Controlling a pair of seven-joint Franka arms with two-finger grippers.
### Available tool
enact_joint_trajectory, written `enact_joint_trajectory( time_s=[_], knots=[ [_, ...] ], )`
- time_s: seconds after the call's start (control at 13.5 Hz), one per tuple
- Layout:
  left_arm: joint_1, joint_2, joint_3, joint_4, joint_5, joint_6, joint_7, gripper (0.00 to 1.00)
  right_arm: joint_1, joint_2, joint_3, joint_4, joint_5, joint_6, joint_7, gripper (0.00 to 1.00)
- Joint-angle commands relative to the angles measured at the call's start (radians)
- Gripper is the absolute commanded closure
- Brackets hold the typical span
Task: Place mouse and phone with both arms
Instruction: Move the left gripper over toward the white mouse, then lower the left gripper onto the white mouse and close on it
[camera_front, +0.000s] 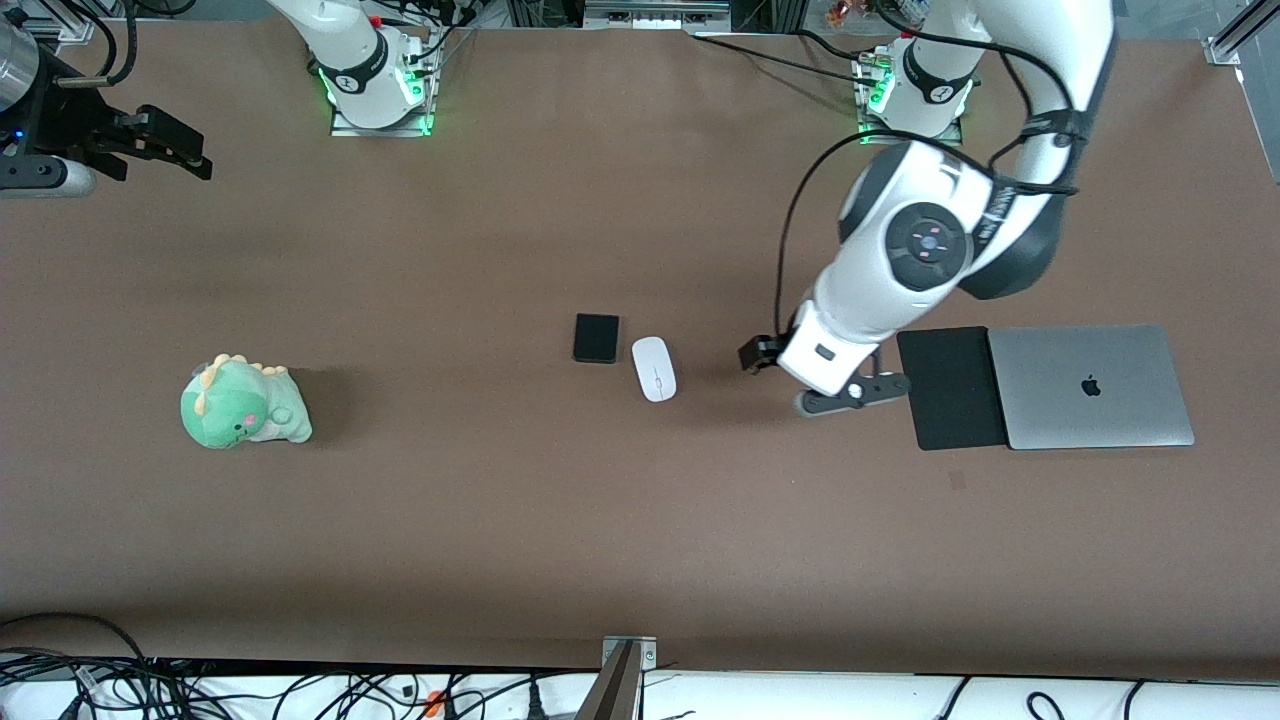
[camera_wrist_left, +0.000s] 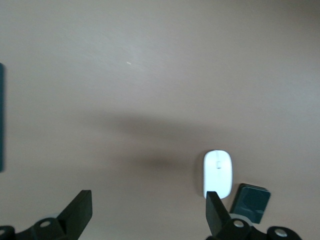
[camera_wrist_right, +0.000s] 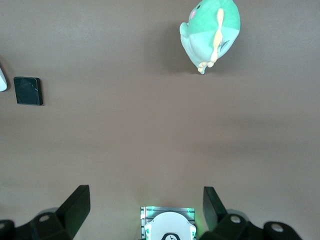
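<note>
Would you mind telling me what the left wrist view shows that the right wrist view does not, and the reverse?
Only the left wrist view shows the open left gripper and the whole mouse beside the phone.

Only the right wrist view shows the green dinosaur plush, the open right gripper and the right arm's green-lit base.

Both show the brown table and the phone; the right wrist view catches only a sliver of the mouse at its edge.

Even overhead light fell on the brown bench (camera_front: 500, 520), bright but soft. The plush dinosaur (camera_front: 243, 405) threw a faint shadow toward the arms' bases. The left wrist view looked hazy and washed out, with a broad blurred shadow beside the mouse (camera_wrist_left: 217, 173). Green lamps glowed at both bases.
</note>
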Motion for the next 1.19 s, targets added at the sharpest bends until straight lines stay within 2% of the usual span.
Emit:
enact_joint_trajectory(
  time_s=[0.0, 0.3, 0.59, 0.82, 0.97, 1.11],
  knots=[
    [-0.065, 0.062, 0.009, 0.013, 0.031, 0.071, -0.076, 0.0, -0.004, -0.009, -0.002, -0.005, 0.022, 0.002, 0.003, 0.0],
    [-0.137, 0.185, 0.017, 0.128, 0.048, 0.082, -0.16, 0.0, -0.004, -0.008, -0.002, -0.005, 0.022, 0.004, 0.003, 0.0],
    [-0.186, 0.297, 0.017, 0.232, 0.121, 0.085, -0.26, 0.0, -0.003, -0.008, 0.0, -0.007, 0.022, 0.004, 0.003, 0.0],
    [-0.199, 0.341, 0.015, 0.284, 0.122, 0.085, -0.288, 0.0, -0.003, -0.008, 0.0, -0.007, 0.022, 0.004, 0.003, 0.0],
    [-0.225, 0.381, 0.02, 0.295, 0.125, 0.147, -0.33, 0.0, -0.003, -0.008, 0.0, -0.007, 0.022, 0.004, 0.003, 0.0],
    [-0.264, 0.403, 0.055, 0.295, 0.128, 0.162, -0.341, 0.0, -0.003, -0.006, 0.001, -0.007, 0.022, 0.004, 0.003, 0.0]
  ],
)
